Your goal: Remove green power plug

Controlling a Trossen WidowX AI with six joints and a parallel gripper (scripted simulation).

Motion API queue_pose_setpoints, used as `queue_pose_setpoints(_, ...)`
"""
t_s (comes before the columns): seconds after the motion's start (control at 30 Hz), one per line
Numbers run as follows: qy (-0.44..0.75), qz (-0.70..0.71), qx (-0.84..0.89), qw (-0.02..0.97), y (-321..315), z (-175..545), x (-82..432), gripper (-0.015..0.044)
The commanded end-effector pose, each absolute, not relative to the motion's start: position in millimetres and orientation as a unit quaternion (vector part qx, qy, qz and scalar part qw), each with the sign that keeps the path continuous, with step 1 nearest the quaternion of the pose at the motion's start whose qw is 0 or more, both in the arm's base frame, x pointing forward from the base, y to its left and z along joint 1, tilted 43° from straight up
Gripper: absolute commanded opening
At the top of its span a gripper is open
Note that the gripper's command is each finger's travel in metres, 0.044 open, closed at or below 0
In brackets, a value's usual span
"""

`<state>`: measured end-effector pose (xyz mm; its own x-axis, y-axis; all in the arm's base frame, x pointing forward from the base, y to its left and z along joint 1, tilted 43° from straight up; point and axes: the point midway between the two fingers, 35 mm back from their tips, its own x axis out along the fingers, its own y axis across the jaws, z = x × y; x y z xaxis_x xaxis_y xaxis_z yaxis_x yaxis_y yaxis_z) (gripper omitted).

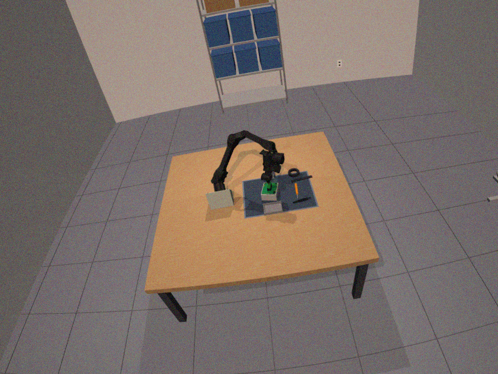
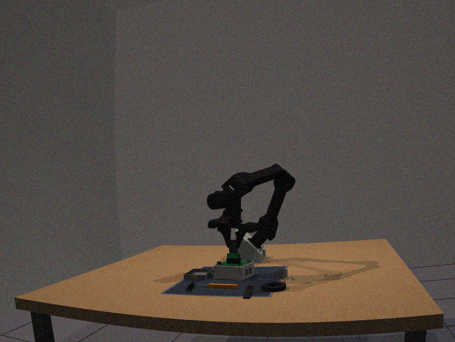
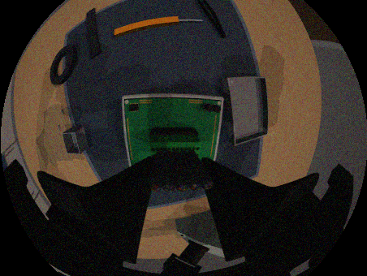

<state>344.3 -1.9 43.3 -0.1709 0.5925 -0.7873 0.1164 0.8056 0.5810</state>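
a workshop-like room, with a storage rack [image 1: 209, 48] of blue bins [image 1: 245, 57] and an orange-handled screwdriver [image 1: 296, 188] [image 2: 222, 286] [image 3: 146, 25]

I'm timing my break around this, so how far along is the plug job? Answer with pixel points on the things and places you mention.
Early on. Reached: the gripper [image 1: 269, 181] [image 2: 233, 242] is over the circuit board [image 1: 275, 190] [image 3: 174, 114]. In hand: its fingers are shut on the green power plug [image 2: 233, 255], which looks still seated in its socket. Left: working it loose, putting it in the grey tray [image 1: 272, 207] [image 2: 198, 273] [image 3: 244, 109], where no plug lies, then letting go and moving clear.
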Motion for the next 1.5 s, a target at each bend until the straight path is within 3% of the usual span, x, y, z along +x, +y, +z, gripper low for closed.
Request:
queue_pose_setpoints(0.0, 0.724, 0.201, 0.256, 0.608, -17.5, 56.7, 344.2, 0.0)
queue_pose_setpoints(0.3, 0.694, 0.261, 0.329, 0.584, -30.7, 45.4, 341.7, 0.0)
queue_pose_setpoints(0.77, 0.733, 0.179, 0.23, 0.614, -16.1, 64.2, 345.7, 0.0)
queue_pose_setpoints(1.2, 0.696, 0.259, 0.326, 0.585, -34.3, 50.0, 342.5, 0.0)
queue_pose_setpoints(1.47, 0.713, 0.224, 0.285, 0.599, -27.7, 57.6, 344.2, 0.0)
